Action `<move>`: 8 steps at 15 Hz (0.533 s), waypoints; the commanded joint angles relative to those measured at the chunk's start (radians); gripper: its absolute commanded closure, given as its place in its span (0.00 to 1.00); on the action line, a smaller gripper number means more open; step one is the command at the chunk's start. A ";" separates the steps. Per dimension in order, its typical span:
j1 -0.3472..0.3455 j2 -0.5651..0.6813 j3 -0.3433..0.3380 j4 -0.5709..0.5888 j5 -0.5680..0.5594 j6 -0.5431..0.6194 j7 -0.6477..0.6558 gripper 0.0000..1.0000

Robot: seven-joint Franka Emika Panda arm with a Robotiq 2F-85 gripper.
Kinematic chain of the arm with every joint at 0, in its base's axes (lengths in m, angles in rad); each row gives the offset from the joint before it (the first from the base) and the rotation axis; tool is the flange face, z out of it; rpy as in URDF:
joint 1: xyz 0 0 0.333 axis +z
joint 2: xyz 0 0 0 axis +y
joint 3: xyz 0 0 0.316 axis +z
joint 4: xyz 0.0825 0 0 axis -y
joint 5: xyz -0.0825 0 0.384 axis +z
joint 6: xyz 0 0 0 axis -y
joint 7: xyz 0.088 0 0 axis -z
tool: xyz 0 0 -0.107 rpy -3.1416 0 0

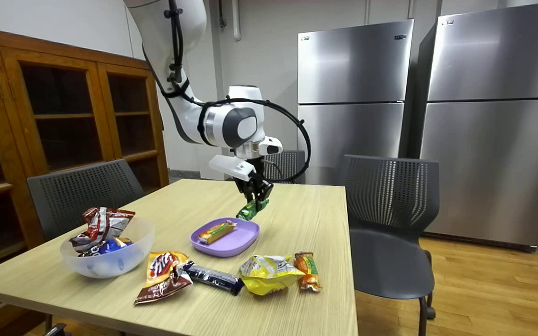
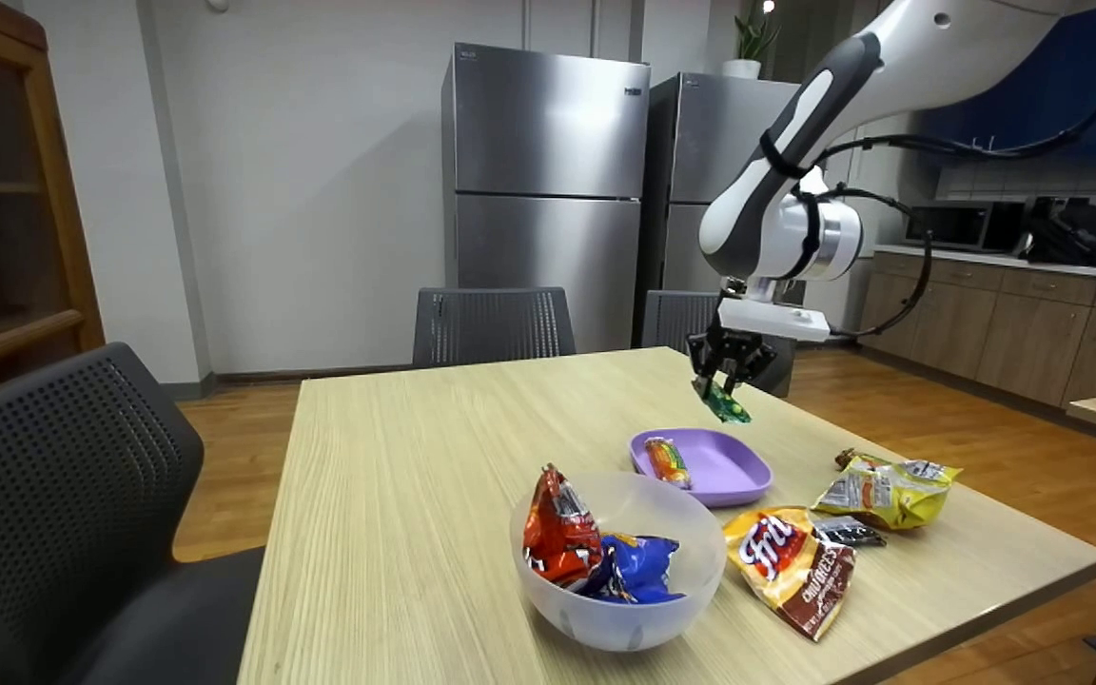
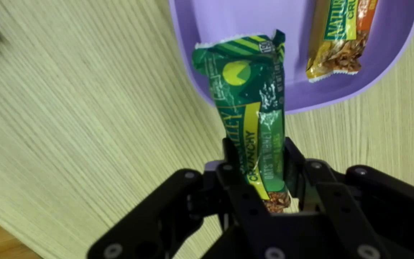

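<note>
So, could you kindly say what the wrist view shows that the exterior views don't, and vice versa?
Only the wrist view shows readable lettering, such as CRUNCHY, on the green bar. Only the exterior views show the frosted bowl, yellow bag, chairs and refrigerators. Shared: the fingers gripping that bar, the table, and the purple plate with another bar on it.

I have a green bar (image 2: 727, 405) pinched in my gripper (image 2: 719, 382), tilted, above the table (image 2: 396, 495) near a purple plate (image 2: 731, 467) with an orange bar (image 2: 668, 463) in it. Closer to my camera, a bowl (image 2: 619, 623) holds a red bag (image 2: 562, 535) and a blue bag (image 2: 641, 571); just beside it I see an orange-brown bag (image 2: 792, 571), with a black wrapper (image 2: 848, 531) and a yellow bag (image 2: 892, 491) behind that.
</note>
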 commanded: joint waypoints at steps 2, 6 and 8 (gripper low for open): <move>0.029 -0.082 0.016 -0.128 0.013 0.027 -0.008 0.92; 0.058 -0.105 0.016 -0.192 0.017 0.035 0.011 0.92; 0.065 -0.108 0.018 -0.206 0.027 0.025 0.025 0.92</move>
